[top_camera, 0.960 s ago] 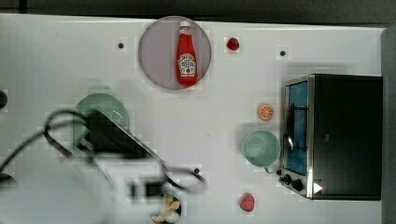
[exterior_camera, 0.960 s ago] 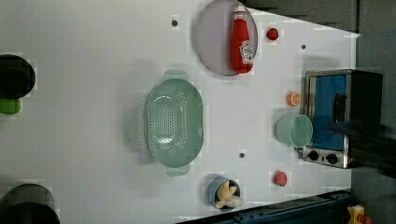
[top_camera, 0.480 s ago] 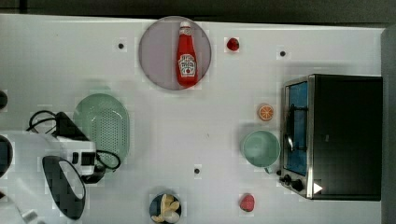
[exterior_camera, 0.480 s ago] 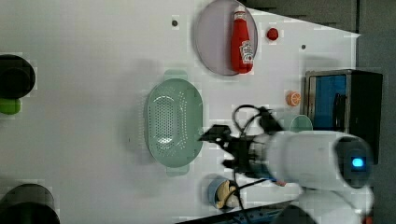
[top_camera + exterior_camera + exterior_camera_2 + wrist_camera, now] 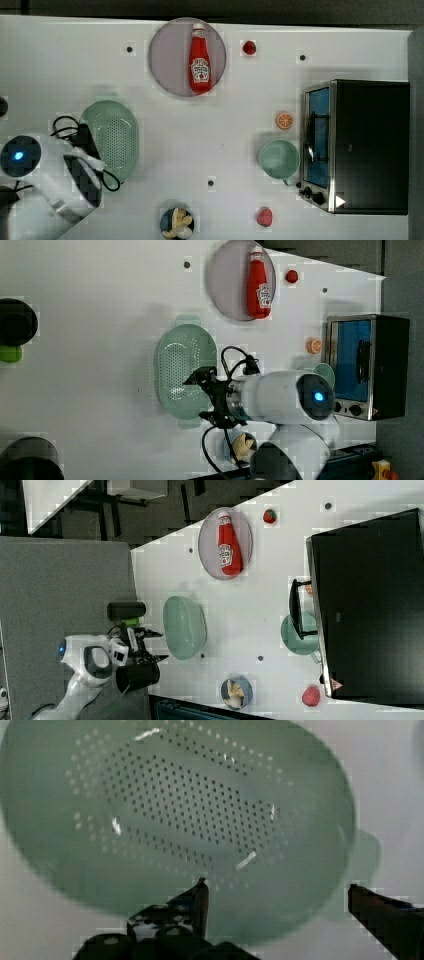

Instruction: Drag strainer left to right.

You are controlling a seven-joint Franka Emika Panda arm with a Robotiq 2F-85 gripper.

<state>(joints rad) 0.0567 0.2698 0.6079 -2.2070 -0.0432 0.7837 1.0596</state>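
Note:
The strainer (image 5: 117, 135), a pale mint-green oval colander with a holed basin, lies on the white table at the top view's left. My arm (image 5: 50, 180) reaches over the side of it nearest the top view's left. In the left view my gripper (image 5: 202, 396) hangs open over the long rim of the strainer (image 5: 180, 360) that faces the left view's right. In the right view the gripper (image 5: 155, 646) stands just off the strainer (image 5: 185, 625), fingers spread. The wrist view looks into the strainer's basin (image 5: 190, 805), with the gripper (image 5: 277, 895) wide open and nothing between its fingers.
A grey plate (image 5: 165, 55) holds a ketchup bottle (image 5: 200, 60) at the back. A toaster oven (image 5: 365, 145), a mint cup (image 5: 279, 159), an orange slice (image 5: 284, 120) and two strawberries (image 5: 264, 216) sit toward the top view's right, and a snack bowl at its front, a little left of the middle.
The arm has swung in from the left view's right, and its gripper now hangs at the strainer's rim. The strainer lies where it was.

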